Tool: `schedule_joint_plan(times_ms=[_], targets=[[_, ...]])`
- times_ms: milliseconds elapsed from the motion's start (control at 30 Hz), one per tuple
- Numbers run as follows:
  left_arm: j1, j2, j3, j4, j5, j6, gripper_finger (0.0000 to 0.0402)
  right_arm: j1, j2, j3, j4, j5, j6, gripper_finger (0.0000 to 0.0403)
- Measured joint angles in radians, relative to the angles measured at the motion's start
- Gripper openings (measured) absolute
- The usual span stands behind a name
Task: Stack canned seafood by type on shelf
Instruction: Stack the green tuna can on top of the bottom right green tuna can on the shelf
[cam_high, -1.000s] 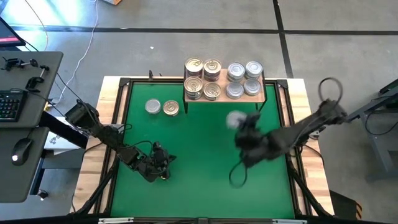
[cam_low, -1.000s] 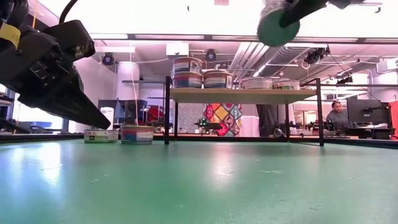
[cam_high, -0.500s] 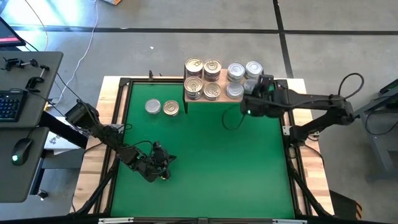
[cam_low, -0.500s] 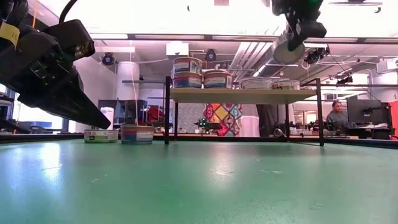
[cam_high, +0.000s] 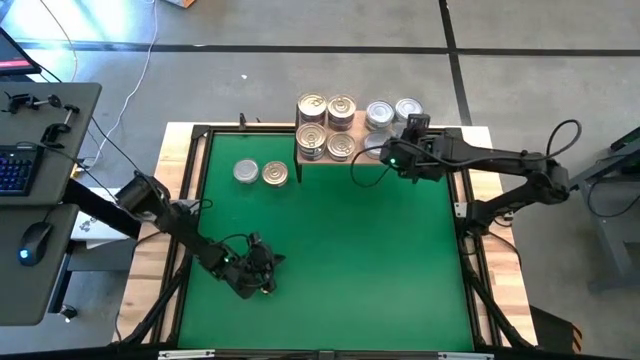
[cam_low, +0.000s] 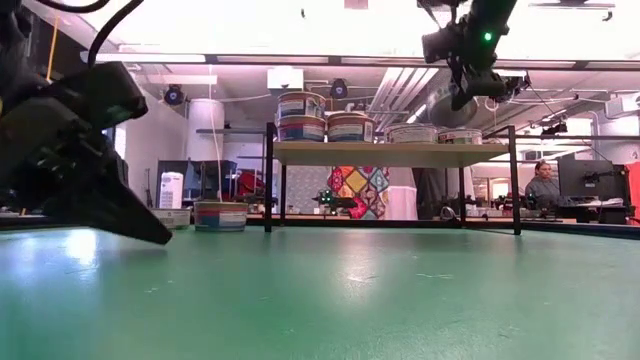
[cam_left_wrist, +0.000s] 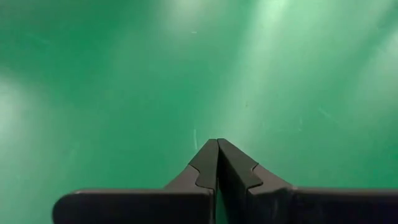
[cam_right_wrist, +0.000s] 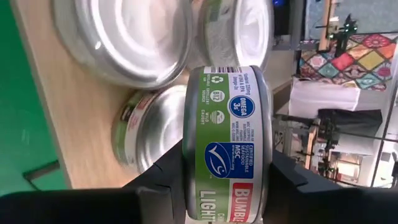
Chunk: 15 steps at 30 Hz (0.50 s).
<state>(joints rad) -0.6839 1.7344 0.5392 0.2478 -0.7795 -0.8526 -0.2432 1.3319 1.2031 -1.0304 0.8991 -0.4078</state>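
Right hand (cam_right_wrist: 227, 186) gripping green-labelled tin (cam_right_wrist: 228, 143) above shelf (cam_high: 415, 155) (silver side), left hand (cam_left_wrist: 217, 163) clenched over mat (cam_high: 340, 250)

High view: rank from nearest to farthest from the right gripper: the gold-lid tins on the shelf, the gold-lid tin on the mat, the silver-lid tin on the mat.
From the right gripper, over the shelf's silver side:
1. Gold-lid tins on the shelf, its left half.
2. Gold-lid tin on the mat, left of the shelf.
3. Silver-lid tin on the mat, farther left.
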Motion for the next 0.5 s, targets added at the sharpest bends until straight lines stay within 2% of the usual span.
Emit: schedule_joint_plan(times_ms=[200,400,500], targets=[[-0.011,0.051,0.0,0.072,-0.014,-0.001,0.0,-0.039,-0.001,-0.037,-0.008,-0.028,0.006,0.0123],[-0.012,0.051,0.0,0.074,-0.012,0.001,0.0,-0.061,-0.002,-0.04,0.006,-0.053,0.016,0.0123],[-0.011,0.051,0.0,0.076,-0.01,0.001,0.0,-0.06,-0.002,-0.04,0.005,-0.07,0.033,0.0158]])
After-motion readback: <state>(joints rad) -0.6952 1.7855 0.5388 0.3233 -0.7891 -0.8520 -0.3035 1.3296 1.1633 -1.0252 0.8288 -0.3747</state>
